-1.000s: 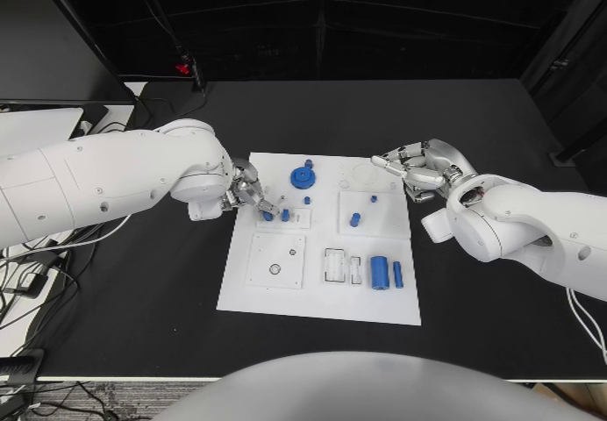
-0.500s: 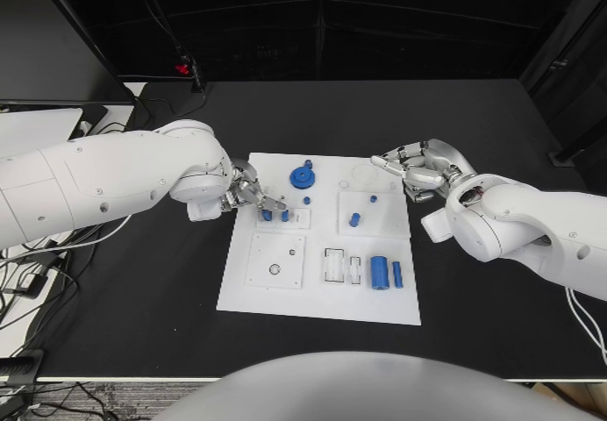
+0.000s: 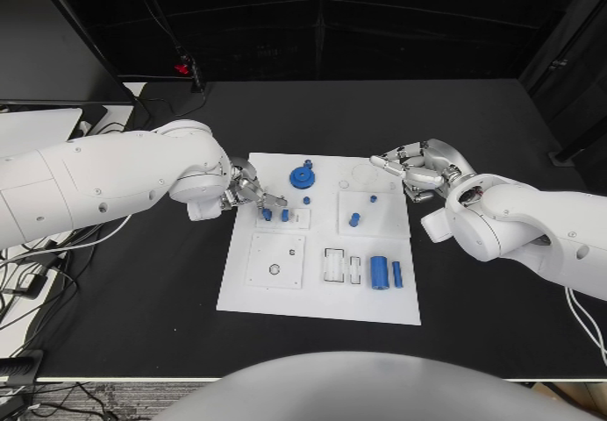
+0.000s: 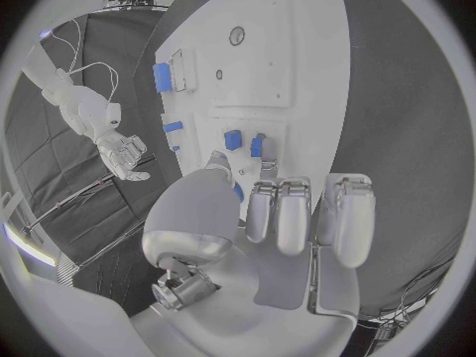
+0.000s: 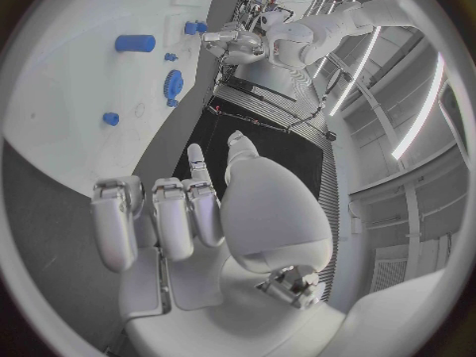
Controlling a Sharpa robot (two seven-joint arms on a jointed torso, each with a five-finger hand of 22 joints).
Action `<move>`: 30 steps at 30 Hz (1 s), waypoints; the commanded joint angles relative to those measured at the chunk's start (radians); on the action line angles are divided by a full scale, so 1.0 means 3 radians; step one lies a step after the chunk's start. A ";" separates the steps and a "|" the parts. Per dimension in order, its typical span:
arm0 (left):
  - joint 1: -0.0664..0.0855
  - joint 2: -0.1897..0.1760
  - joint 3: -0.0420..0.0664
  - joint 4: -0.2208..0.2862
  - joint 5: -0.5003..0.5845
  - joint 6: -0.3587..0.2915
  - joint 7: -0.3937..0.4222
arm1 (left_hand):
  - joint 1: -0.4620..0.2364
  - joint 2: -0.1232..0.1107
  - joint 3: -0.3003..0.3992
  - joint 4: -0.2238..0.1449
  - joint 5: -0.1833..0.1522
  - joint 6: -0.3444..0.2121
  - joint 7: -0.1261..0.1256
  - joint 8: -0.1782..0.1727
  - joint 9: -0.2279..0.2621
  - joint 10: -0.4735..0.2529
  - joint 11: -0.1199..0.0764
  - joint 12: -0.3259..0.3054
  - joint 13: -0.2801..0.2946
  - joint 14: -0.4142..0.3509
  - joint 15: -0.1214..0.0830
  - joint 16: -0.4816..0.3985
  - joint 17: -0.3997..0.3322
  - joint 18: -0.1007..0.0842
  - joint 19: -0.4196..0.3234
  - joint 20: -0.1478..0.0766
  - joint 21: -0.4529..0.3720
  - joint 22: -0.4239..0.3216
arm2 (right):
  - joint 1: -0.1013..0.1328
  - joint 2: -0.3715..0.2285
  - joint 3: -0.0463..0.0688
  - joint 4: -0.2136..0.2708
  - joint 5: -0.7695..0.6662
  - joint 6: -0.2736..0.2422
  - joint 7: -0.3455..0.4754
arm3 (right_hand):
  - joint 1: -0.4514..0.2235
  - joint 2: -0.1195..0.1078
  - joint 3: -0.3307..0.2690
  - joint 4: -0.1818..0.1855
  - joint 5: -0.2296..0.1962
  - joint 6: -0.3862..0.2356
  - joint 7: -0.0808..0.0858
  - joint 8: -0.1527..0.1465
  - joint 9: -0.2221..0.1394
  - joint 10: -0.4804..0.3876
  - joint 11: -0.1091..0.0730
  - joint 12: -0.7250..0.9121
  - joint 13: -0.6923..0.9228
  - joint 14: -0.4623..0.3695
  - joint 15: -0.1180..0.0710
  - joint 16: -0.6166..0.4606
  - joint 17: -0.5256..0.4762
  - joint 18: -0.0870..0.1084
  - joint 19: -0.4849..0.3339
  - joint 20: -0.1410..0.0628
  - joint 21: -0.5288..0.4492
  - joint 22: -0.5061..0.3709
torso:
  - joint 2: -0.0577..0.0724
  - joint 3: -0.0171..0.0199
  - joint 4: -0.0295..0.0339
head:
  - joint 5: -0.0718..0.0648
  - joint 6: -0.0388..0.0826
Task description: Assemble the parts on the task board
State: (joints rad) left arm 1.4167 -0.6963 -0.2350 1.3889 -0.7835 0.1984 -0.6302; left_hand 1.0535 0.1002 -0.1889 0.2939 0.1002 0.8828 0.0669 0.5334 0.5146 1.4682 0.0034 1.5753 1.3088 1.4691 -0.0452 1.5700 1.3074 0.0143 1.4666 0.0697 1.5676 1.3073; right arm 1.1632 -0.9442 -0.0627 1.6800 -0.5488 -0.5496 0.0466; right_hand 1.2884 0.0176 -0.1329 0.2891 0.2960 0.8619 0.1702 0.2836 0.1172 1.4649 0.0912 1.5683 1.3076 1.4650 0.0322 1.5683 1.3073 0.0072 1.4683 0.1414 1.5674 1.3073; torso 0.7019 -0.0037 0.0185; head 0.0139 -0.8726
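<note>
The task board (image 3: 323, 263) is the landmark here, a white plate lying in the middle of the black table (image 3: 126, 333). At its left edge, toward the far end, the left hand (image 3: 243, 195) reaches in over the plate. Its fingertips (image 4: 266, 169) come down at two small blue pegs (image 3: 274, 214) that stand in a rectangular inset near that edge. In the left wrist view the fingers are bunched close around the pegs, but whether they actually pinch one I cannot tell.

Moving right along the board's far end, a blue gear (image 3: 303, 178) with a knob on top sits near the far edge, and a tiny blue pin (image 3: 306, 200) stands just nearer than it. Right of these, in a second inset, lies a short blue piece (image 3: 355, 218).

In the board's near half, a square plate with a round hole (image 3: 276, 261) lies toward the left edge. Right of it sits a clear slotted holder (image 3: 335, 265), then a thick blue cylinder (image 3: 380, 271) and a thinner blue rod (image 3: 397, 274) lying side by side.

At the board's far right corner, the right hand (image 3: 411, 168) hovers with its fingers curled inward. It holds nothing, and in the right wrist view its fingers (image 5: 159, 214) hang over the plate's edge, well apart from the blue parts.
</note>
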 commanded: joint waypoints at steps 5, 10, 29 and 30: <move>0.0003 -0.0012 0.0001 0.0008 -0.0016 -0.0077 0.0098 | -0.0028 0.0004 -0.0021 -0.0005 -0.0015 -0.0008 0.0016 0.0005 0.0005 0.0342 0.0020 -0.0015 0.0873 0.0339 0.0024 0.0003 0.0878 -0.0048 0.0347 0.0029 0.0011 0.0878 | 0.0003 -0.0001 0.0001 -0.0001 0.0009 0.0025 0.0018 | -0.0012 0.0032 -0.0016 -0.0003 0.0017 -0.0021 -0.0003 0.0017 0.0005 0.0353 0.0017 0.0008 0.0877 0.0353 0.0016 0.0008 0.0878 -0.0024 0.0342 0.0020 0.0011 0.0878 | 0.0001 0.0002 -0.0001 | 0.0002 0.0000; 0.0003 -0.0013 0.0001 0.0008 -0.0016 -0.0064 0.0097 | -0.0024 0.0006 -0.0022 -0.0008 -0.0012 -0.0009 0.0016 0.0005 0.0006 0.0342 0.0019 -0.0015 0.0873 0.0339 0.0024 0.0003 0.0878 -0.0048 0.0347 0.0029 0.0011 0.0878 | 0.0002 0.0002 0.0001 -0.0001 0.0009 0.0025 0.0019 | -0.0012 0.0032 -0.0016 -0.0003 0.0017 -0.0021 -0.0003 0.0017 0.0005 0.0353 0.0017 0.0008 0.0877 0.0353 0.0016 0.0008 0.0878 -0.0024 0.0342 0.0020 0.0011 0.0878 | -0.0001 -0.0001 -0.0002 | -0.0002 0.0000; 0.0003 -0.0029 0.0001 0.0030 -0.0112 -0.0035 0.0042 | -0.0019 0.0011 -0.0024 -0.0009 -0.0008 -0.0011 0.0016 0.0006 0.0007 0.0342 0.0019 -0.0015 0.0873 0.0339 0.0024 0.0003 0.0878 -0.0048 0.0347 0.0030 0.0011 0.0878 | 0.0001 0.0001 0.0001 -0.0003 0.0009 0.0031 0.0016 | -0.0012 0.0032 -0.0016 -0.0003 0.0017 -0.0021 -0.0003 0.0017 0.0005 0.0353 0.0017 0.0008 0.0877 0.0353 0.0016 0.0008 0.0878 -0.0024 0.0342 0.0020 0.0011 0.0878 | 0.0000 0.0000 0.0000 | 0.0005 0.0000; 0.0003 -0.0033 0.0001 0.0033 -0.0124 -0.0039 0.0044 | -0.0019 0.0011 -0.0025 -0.0009 -0.0009 -0.0011 0.0016 0.0006 0.0007 0.0342 0.0019 -0.0015 0.0873 0.0339 0.0024 0.0003 0.0878 -0.0048 0.0347 0.0030 0.0011 0.0878 | 0.0001 0.0002 0.0001 -0.0004 0.0009 0.0031 0.0015 | -0.0012 0.0032 -0.0016 -0.0003 0.0017 -0.0021 -0.0003 0.0017 0.0005 0.0353 0.0017 0.0008 0.0877 0.0353 0.0016 0.0008 0.0878 -0.0024 0.0342 0.0020 0.0011 0.0878 | 0.0000 0.0000 0.0000 | 0.0005 0.0000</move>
State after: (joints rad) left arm 1.4166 -0.7047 -0.2350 1.3964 -0.7947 0.1853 -0.6186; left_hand 1.0536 0.1002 -0.1916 0.2912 0.1003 0.8828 0.0669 0.5334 0.5153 1.4681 0.0034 1.5753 1.3089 1.4691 -0.0453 1.5700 1.3074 0.0143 1.4665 0.0697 1.5676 1.3073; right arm 1.1624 -0.9441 -0.0627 1.6790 -0.5487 -0.5482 0.0460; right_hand 1.2884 0.0176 -0.1329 0.2892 0.2960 0.8619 0.1702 0.2836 0.1172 1.4649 0.0912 1.5683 1.3076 1.4650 0.0322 1.5683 1.3073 0.0072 1.4683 0.1414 1.5674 1.3073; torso 0.7016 -0.0037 0.0180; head 0.0143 -0.8726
